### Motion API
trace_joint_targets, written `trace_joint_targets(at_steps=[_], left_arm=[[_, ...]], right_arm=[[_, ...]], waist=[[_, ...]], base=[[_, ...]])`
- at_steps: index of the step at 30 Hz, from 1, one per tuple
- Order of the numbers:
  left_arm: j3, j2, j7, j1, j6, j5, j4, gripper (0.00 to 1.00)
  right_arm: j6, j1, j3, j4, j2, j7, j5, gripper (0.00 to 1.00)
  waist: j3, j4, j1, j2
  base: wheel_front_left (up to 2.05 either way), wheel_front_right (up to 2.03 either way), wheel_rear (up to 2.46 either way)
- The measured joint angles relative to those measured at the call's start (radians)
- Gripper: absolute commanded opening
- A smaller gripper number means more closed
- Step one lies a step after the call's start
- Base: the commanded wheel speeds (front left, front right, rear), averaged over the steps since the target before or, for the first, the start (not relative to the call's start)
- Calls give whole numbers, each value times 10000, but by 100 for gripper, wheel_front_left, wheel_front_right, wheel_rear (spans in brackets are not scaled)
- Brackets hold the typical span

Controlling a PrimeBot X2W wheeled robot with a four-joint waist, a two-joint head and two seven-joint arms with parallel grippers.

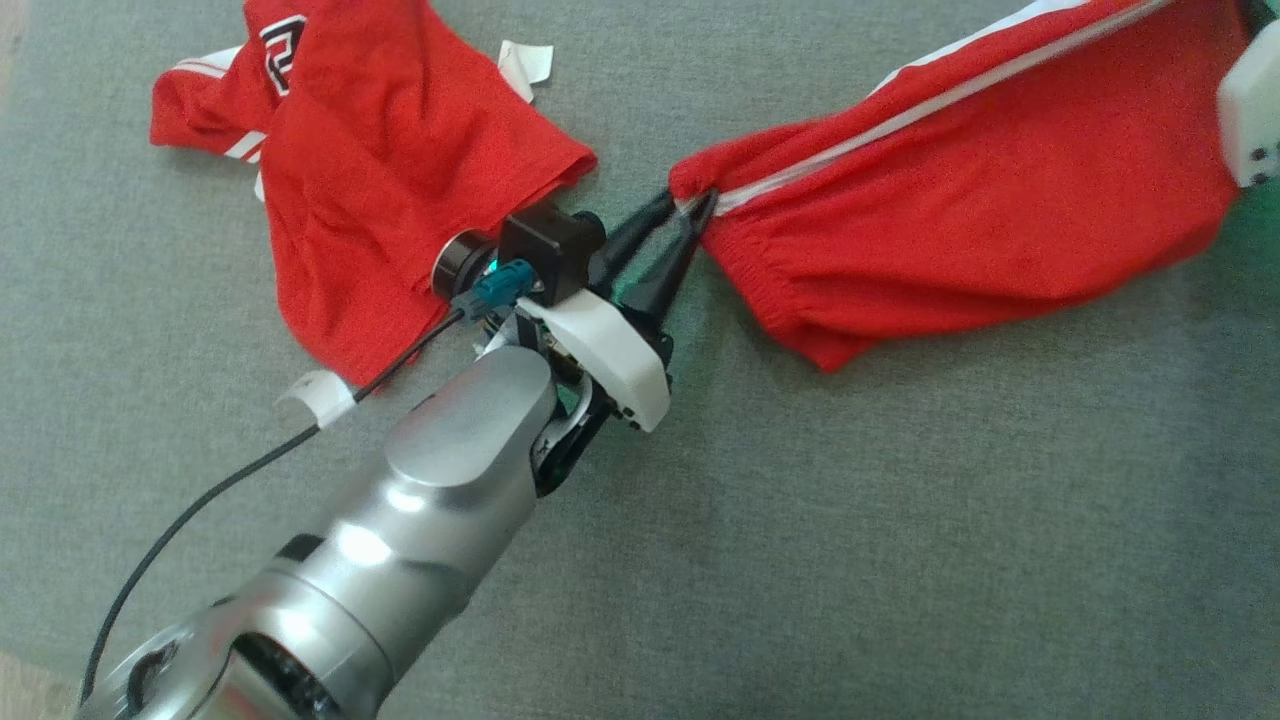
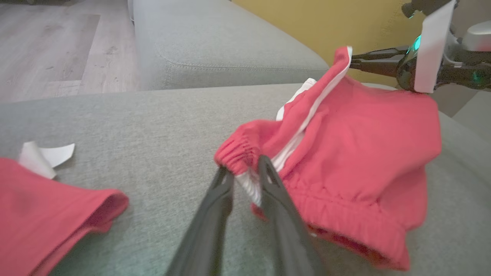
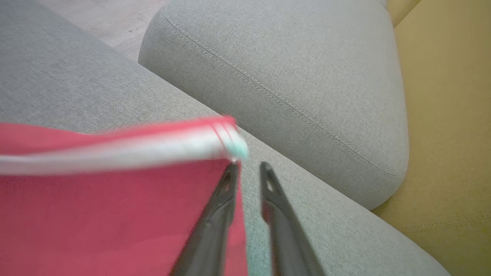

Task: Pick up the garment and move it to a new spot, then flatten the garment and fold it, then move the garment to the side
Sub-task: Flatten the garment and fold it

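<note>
The garment is a pair of red shorts with a white side stripe, stretched across the grey sofa seat. My left gripper is at its elastic waistband. In the left wrist view the fingers of this gripper stand slightly apart, open, with the waistband and white stripe of the garment between them. My right gripper is open with bare sofa in the gap. The blurred corner of the garment hangs just off its left fingertip. The left wrist view has the right gripper beside that raised corner.
A second red garment with white trim lies crumpled at the upper left, close to my left wrist. White paper tags lie beside it. A grey back cushion borders the seat, with wood floor beyond.
</note>
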Motion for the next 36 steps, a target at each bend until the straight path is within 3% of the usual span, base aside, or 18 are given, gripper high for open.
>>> trace_joint_targets(at_steps=[1, 10, 15, 20, 26, 36], left_arm=[[-17, -13, -4, -30, 4, -25, 86, 100], [303, -12, -176, -29, 364, -157, 731, 100], [1632, 318, -184, 121, 731, 370, -322, 100], [2832, 840, -207, 1175, 995, 1480, -1812, 100], [4257, 970, -207, 2919, 1131, 2230, -3166, 100], [5925, 965, -221, 5474, 961, 3348, -4288, 100]], right_arm=[[0, -67, -50, 174, -4, -69, -33, 100], [0, -211, -926, 1126, 219, -1492, 405, 100], [0, -36, -1465, 1051, 385, -2243, 849, 100], [0, 875, -2219, -451, 579, -2351, 1122, 100], [0, 2699, -3766, -2470, 761, -2391, 1012, 100], [0, 6431, -5620, -4591, 2316, -2393, -330, 100]], waist=[[52, 32, 0, 0], [-292, -165, -2, 0], [-840, -453, -2, 0], [-1476, -863, -3, 1], [-2309, -1394, -4, 1], [-3485, -2155, -4, 1]], base=[[0, 0, 0], [0, 0, 0], [0, 0, 0], [0, 0, 0], [0, 0, 0], [0, 0, 0]])
